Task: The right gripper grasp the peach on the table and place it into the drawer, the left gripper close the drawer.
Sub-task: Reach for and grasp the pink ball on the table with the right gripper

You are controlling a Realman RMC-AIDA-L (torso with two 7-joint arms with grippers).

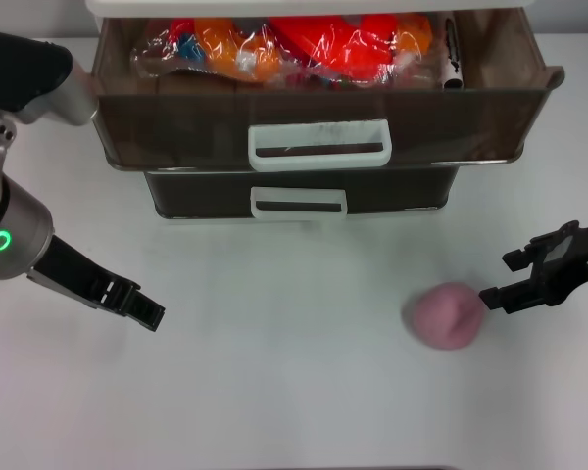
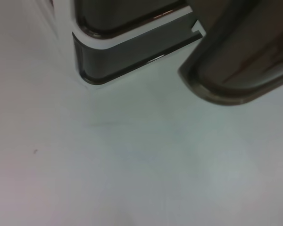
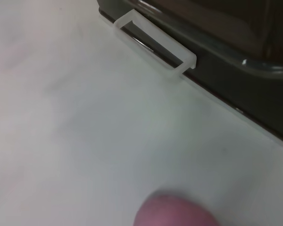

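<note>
Green light glows on the wrist of the left gripper (image 1: 149, 313), which hangs low over the surface (image 1: 274, 392) at about eight o'clock in the head view, well apart from the drawers; whether its fingers are parted or closed I cannot tell. At twelve o'clock the drawer (image 1: 318, 98) stands pulled out, already crowded with bright plastic-wrapped items (image 1: 284, 44), its white handle (image 1: 318, 144) facing forward; a second, lower drawer (image 1: 299, 196) sits beneath it, nearly closed. Toward four o'clock the peach (image 1: 445, 315) rests on the surface, and the right gripper (image 1: 497, 282) reaches in from three o'clock with fingers partly open, the nearer tip right at the fruit's side, nothing held.

Risk, as I judge it: the peach is round and free to roll, so a fingertip nudging it before the fingers straddle it could push it away. A glancing closure might squeeze it out sideways. The packed drawer also leaves little room, so a dropped peach could sit high and block closing.
</note>
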